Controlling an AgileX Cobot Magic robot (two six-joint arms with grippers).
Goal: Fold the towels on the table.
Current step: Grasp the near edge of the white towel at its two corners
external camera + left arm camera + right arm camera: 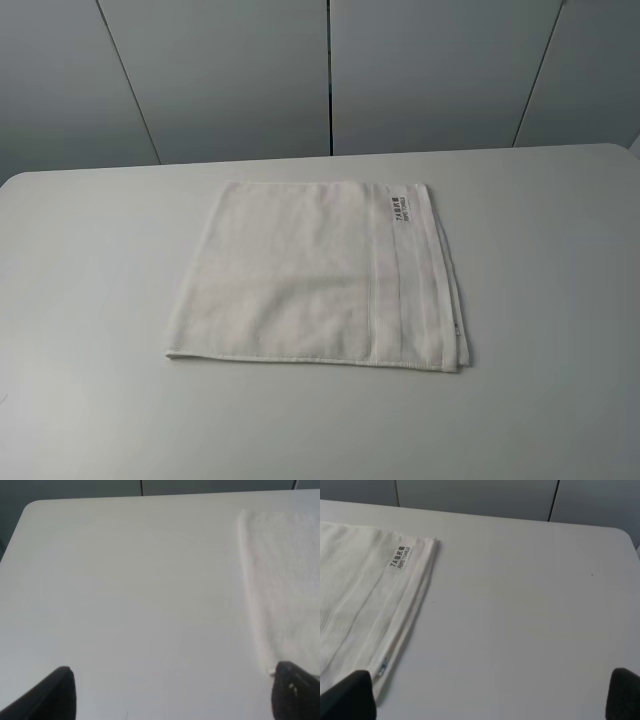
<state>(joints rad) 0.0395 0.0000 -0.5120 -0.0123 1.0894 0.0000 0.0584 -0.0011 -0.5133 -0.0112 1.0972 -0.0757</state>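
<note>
Off-white towel (320, 270) lies flat near middle of table (90, 300), label (397, 205) at far right corner, border band (405, 290) along right side. Right edge shows stacked layers, so probably folded at least once; layer count hard to tell. Left gripper (172, 685) spread wide, holding nothing, poised by near left corner. Right gripper (490, 690) likewise wide and empty beside layered edge. Both seem staged on opposite sides to pinch corners for next fold. Neither arm shows in high view.
</note>
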